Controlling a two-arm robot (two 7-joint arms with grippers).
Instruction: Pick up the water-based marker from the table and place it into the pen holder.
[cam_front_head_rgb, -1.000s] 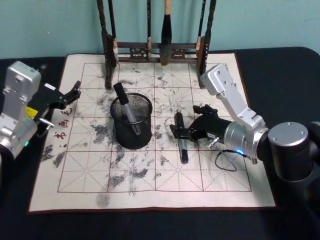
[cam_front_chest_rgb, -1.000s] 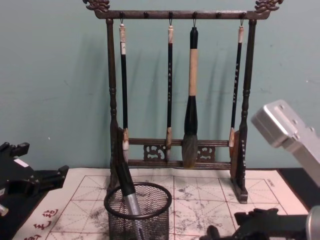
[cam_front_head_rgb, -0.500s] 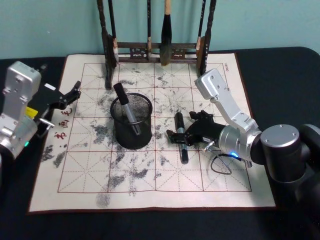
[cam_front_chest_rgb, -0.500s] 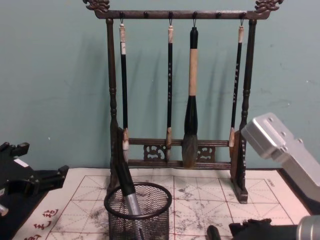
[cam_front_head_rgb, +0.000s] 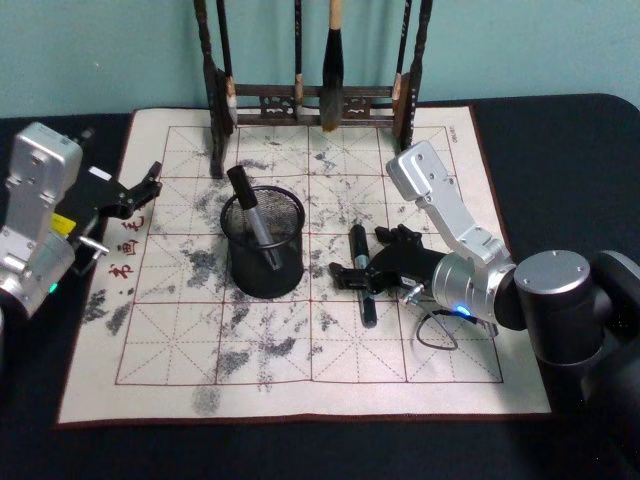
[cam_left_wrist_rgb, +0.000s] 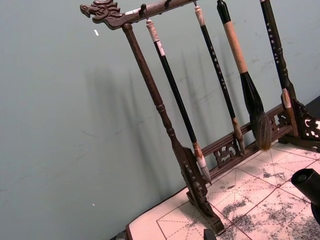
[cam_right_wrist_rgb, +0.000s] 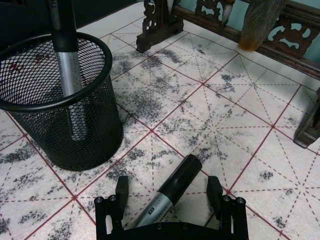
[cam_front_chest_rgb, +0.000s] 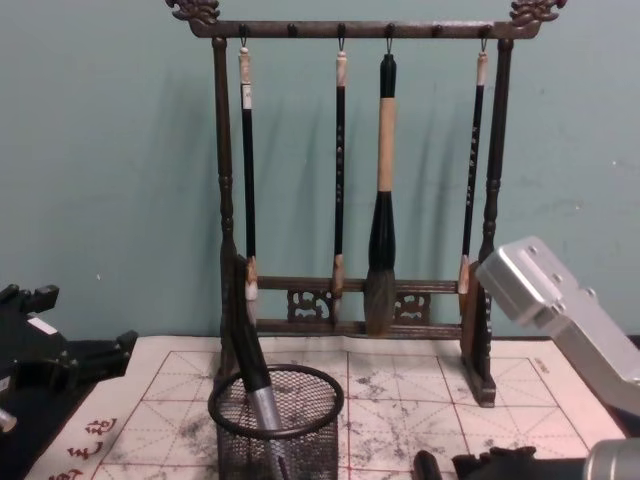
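Right end effector (cam_right_wrist_rgb: 167, 196) low over mat, fingers (cam_right_wrist_rgb: 121, 192) spread apart, straddling black-capped silver-barrelled marker (cam_right_wrist_rgb: 172, 186) mid-length, not clamped. Marker flat on ink-stained red-grid white mat (cam_front_head_rgb: 300, 370), just right of round black wire-mesh pen holder (cam_front_head_rgb: 262, 275), bare mat strip between. Long axis near-to-far, cap toward dark wooden brush rack (cam_front_head_rgb: 310, 97). Left end effector (cam_front_head_rgb: 140, 188) parked at mat's left edge, fingers apart.

A dark wooden brush rack (cam_front_chest_rgb: 222, 180) stands at the far edge of a cream, red-gridded practice mat (cam_front_head_rgb: 430, 345) smudged with grey ink. Four brushes hang from it, the thickest (cam_front_chest_rgb: 381, 240) third from the left. The mat lies on a black tabletop (cam_front_head_rgb: 560, 150), with a teal wall (cam_front_chest_rgb: 100, 150) behind.
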